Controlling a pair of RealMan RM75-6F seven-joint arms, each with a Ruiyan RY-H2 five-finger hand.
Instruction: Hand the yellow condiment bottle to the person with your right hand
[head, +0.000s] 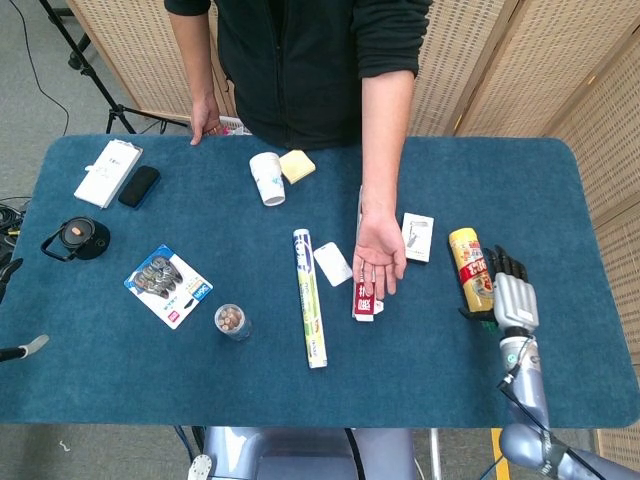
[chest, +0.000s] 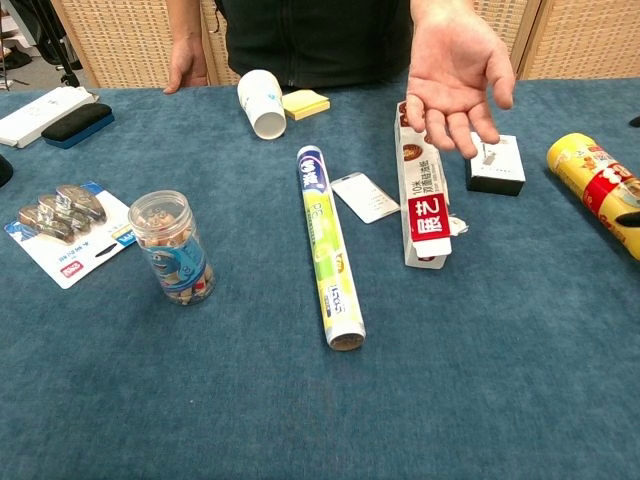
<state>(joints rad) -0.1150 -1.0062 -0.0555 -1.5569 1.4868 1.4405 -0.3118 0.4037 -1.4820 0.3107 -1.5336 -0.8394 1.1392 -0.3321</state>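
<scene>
The yellow condiment bottle (head: 467, 260) with a red label lies on the blue table (head: 150, 380), right of centre, its cap toward me; it also shows at the right edge of the chest view (chest: 596, 186). My right hand (head: 505, 291) stands at the bottle's near right side, fingers spread and pointing away, thumb by the cap end; nothing is gripped. The person's open palm (head: 378, 262) waits face-up left of the bottle, over a red carton (head: 364, 292). My left hand (head: 20, 350) barely shows at the left edge, its fingers apart and holding nothing.
A small white box (head: 417, 237) lies between palm and bottle. A long roll (head: 309, 296), white card (head: 333, 264), jar (head: 232, 321), paper cup (head: 267, 178), sticky notes (head: 296, 165) and blister pack (head: 167, 285) are spread further left.
</scene>
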